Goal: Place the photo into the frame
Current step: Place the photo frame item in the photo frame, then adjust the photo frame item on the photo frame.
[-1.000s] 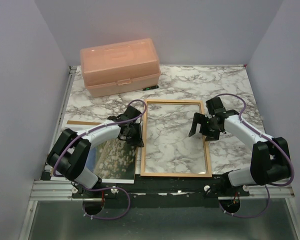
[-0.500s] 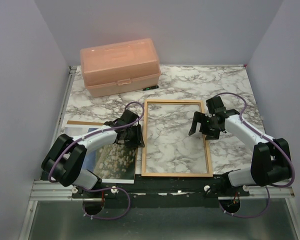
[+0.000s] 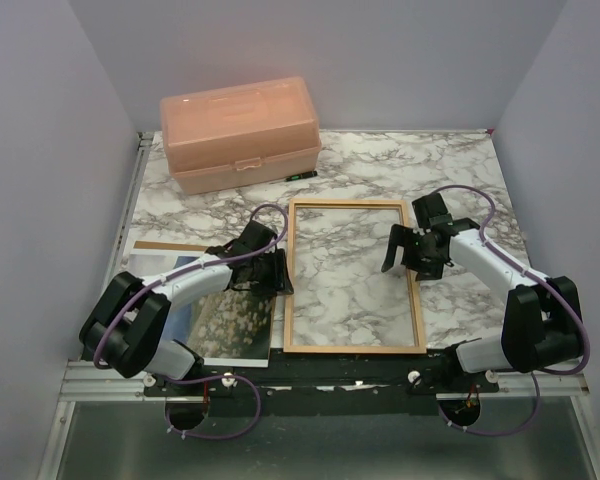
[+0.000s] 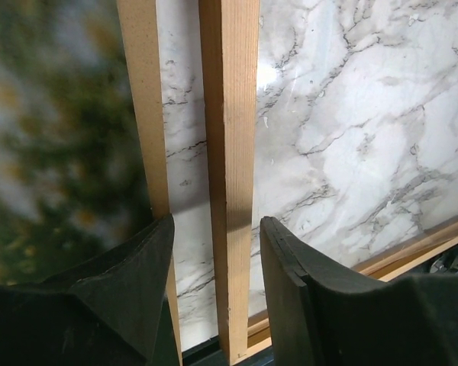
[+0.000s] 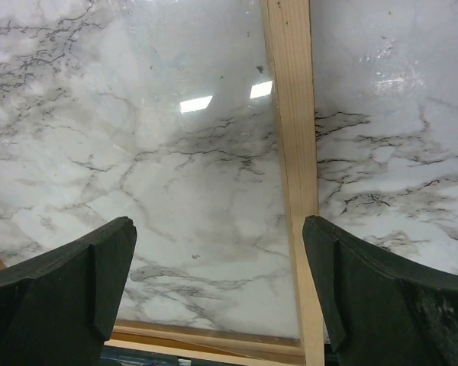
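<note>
The frame (image 3: 354,204) lies flat in the middle of the table, with marble showing through its glass. My left gripper (image 3: 277,271) is low at the frame's left rail (image 4: 229,152). Its jaws straddle the rail with a gap on each side, so it is open (image 4: 216,226). The photo (image 3: 223,318) lies face up to the left of the frame, partly under my left arm, and shows as a green blur (image 4: 46,152) in the left wrist view. My right gripper (image 3: 405,260) hangs wide open (image 5: 219,229) over the frame's right rail (image 5: 294,152) and holds nothing.
A brown backing board (image 3: 168,245) lies under the photo, its edge (image 4: 143,114) running beside the frame's left rail. A pink plastic box (image 3: 240,133) stands at the back left. The table's near edge (image 3: 320,365) runs just below the frame.
My left gripper's jaws have opened and let go of the frame's left rail. The left arm has moved only slightly. The right arm has hardly moved.
</note>
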Controlling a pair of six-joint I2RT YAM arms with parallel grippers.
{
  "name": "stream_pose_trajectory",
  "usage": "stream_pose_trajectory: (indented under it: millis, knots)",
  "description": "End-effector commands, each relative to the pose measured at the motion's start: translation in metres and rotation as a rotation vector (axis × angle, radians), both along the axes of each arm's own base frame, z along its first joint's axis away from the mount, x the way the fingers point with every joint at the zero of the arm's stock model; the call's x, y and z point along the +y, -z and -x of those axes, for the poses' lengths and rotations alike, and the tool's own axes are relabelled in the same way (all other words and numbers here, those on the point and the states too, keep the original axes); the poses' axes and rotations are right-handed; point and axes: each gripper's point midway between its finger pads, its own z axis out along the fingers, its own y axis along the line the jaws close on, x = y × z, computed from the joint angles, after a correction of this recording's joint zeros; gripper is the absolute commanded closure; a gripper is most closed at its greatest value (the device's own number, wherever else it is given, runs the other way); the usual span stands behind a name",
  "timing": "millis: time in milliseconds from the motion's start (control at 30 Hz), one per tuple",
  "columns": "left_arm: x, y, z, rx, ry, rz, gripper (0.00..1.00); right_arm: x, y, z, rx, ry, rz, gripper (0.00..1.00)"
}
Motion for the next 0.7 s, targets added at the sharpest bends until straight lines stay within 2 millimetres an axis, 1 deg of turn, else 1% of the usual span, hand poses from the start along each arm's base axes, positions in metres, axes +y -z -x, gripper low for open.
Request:
stream_pose_trajectory:
  millis: [0, 100, 367, 667]
  knots:
    - [0.002, 0.008, 0.013, 0.034, 0.023, 0.009, 0.49, 0.002, 0.001, 0.001, 0.01, 0.005, -0.004, 0.0]
    - [0.0, 0.014, 0.013, 0.056, 0.027, 0.007, 0.49, 0.009, 0.007, 0.004, 0.03, 0.0, -0.041, 0.0]
    - [0.002, 0.026, 0.015, 0.092, 0.019, -0.018, 0.49, 0.009, 0.015, 0.008, 0.048, 0.003, -0.045, 0.0]
    - [-0.005, 0.024, 0.012, 0.096, 0.03, 0.007, 0.49, 0.035, 0.024, 0.018, 0.083, -0.03, -0.127, 0.0]
